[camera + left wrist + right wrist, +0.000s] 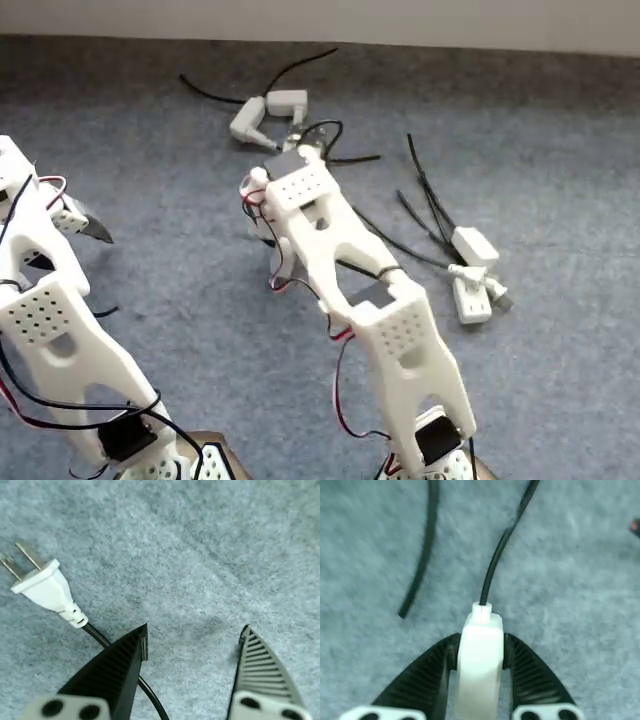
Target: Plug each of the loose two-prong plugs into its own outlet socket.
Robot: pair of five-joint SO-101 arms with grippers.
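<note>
On the carpet (180, 300) just ahead of the left gripper (195, 630) lies a loose plug (45, 587). It rests on its side with both prongs bare and pointing away from the gripper. Its black cord (100, 637) runs back under one finger. That gripper is spread wide, holds nothing and is not touching the plug.

The right gripper (480, 639) pinches a white body (479, 680) between its fingers. A thin lead (497, 555) leaves the body's far end and runs away across the carpet. The mating face is turned out of sight, so I cannot tell whether this is a plug or a socket. No partner piece sits in front of it in the right wrist view.

From above, two more white pieces form a far pair (265, 112) beyond the right arm's wrist, touching at an angle. A side group of three lies close together to the right, amid tangled cords. Whether either group is properly seated is too small to judge.

My reading is that the job is at best partly done. At least one plug is plainly unplugged and ungrasped. The held body has yet to be joined to anything. The left plug needs picking up and a socket of its own.
</note>
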